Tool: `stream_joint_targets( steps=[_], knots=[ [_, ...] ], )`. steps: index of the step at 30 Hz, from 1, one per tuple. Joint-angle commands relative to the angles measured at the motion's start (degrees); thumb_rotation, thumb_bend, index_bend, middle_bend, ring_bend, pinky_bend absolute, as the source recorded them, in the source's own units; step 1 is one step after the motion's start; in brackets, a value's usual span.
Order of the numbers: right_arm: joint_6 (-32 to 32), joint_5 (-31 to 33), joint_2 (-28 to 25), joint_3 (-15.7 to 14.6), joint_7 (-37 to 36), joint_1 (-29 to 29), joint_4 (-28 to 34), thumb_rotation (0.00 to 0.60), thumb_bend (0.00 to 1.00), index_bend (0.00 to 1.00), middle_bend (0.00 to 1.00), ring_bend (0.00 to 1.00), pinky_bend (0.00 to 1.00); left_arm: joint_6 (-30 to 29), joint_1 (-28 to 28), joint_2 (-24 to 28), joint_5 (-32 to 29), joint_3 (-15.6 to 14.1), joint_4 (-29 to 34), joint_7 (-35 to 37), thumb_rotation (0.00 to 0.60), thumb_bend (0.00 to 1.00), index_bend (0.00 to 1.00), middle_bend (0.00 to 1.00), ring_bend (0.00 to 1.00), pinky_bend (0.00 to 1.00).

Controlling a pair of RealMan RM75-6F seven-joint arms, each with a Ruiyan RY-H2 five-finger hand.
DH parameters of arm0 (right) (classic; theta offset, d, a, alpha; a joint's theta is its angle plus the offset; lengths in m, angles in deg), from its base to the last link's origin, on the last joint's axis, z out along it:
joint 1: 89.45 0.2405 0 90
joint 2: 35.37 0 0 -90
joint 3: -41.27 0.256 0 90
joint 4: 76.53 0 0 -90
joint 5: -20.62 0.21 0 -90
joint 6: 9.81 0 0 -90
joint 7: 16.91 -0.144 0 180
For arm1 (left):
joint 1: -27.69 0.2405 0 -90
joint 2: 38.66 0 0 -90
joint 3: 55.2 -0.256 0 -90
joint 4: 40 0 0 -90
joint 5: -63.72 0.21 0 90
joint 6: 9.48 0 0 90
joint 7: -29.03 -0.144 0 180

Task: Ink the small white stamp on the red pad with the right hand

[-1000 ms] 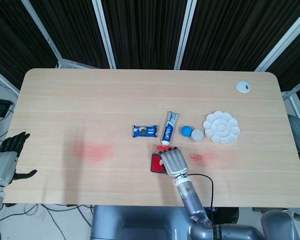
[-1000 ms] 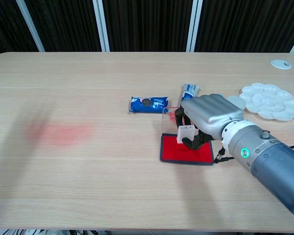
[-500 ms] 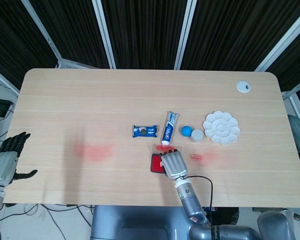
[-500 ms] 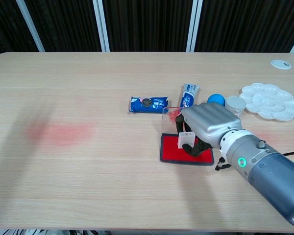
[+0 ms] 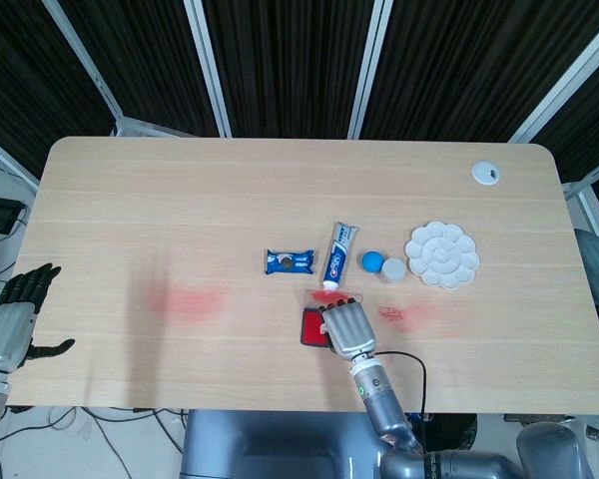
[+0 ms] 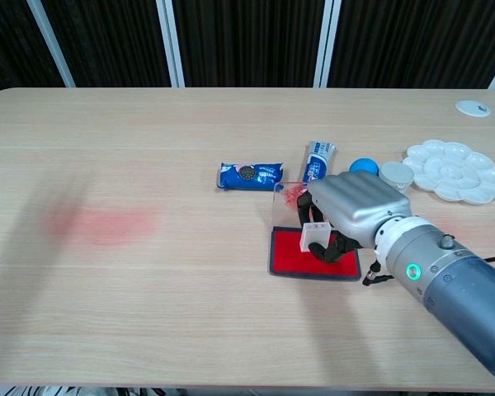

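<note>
The red ink pad [image 6: 294, 255] [image 5: 310, 326] lies on the table at centre front, its clear lid [image 6: 285, 195] folded back behind it. My right hand [image 6: 353, 211] [image 5: 345, 326] holds the small white stamp [image 6: 314, 235] upright with its base down on the red pad. In the head view the hand hides the stamp. My left hand [image 5: 16, 317] hangs off the table's left front corner, fingers apart, holding nothing.
Behind the pad lie a blue snack packet [image 6: 248, 175], a toothpaste tube [image 6: 317, 159], a blue ball [image 6: 362, 164], a small white cup [image 6: 395, 174] and a white paint palette [image 6: 456, 172]. Red stains [image 6: 103, 223] mark the table at left. A white grommet [image 6: 472, 107] sits far right.
The right hand has lowered the stamp from a tilted hover onto the red pad and stood it upright. The left hand has not moved.
</note>
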Motion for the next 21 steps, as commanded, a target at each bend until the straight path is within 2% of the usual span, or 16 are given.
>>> stream_joint_targets(
  steps=[1, 6, 14, 21],
  knots=[
    [1.07, -1.33, -1.42, 0.48, -0.4, -0.04, 1.65, 0.6, 0.59, 0.74, 0.59, 0.47, 0.46, -0.02, -0.01, -0.02, 0.15, -0.08, -0.04, -0.12, 0.6, 0.0, 0.0, 0.0, 0.0, 0.0],
    [2.54, -2.75, -4.24, 0.63, -0.76, -0.63, 4.18, 0.6, 0.59, 0.74, 0.59, 0.47, 0.46, -0.27, 0.08, -0.13, 0.36, -0.16, -0.16, -0.33, 0.6, 0.0, 0.0, 0.0, 0.0, 0.0],
    [4.38, -4.47, -11.18, -0.87, -2.41, -3.06, 8.38, 0.6, 0.59, 0.74, 0.59, 0.47, 0.46, -0.51, 0.18, -0.39, 0.32, -0.21, -0.3, -0.94, 0.6, 0.0, 0.0, 0.0, 0.0, 0.0],
    [4.65, -4.56, -16.7, -1.95, -5.95, -5.45, 9.16, 0.6, 0.59, 0.74, 0.59, 0.47, 0.46, -0.75, 0.26, -0.81, 0.14, -0.26, -0.3, -1.92, 0.6, 0.0, 0.0, 0.0, 0.0, 0.0]
  ],
)
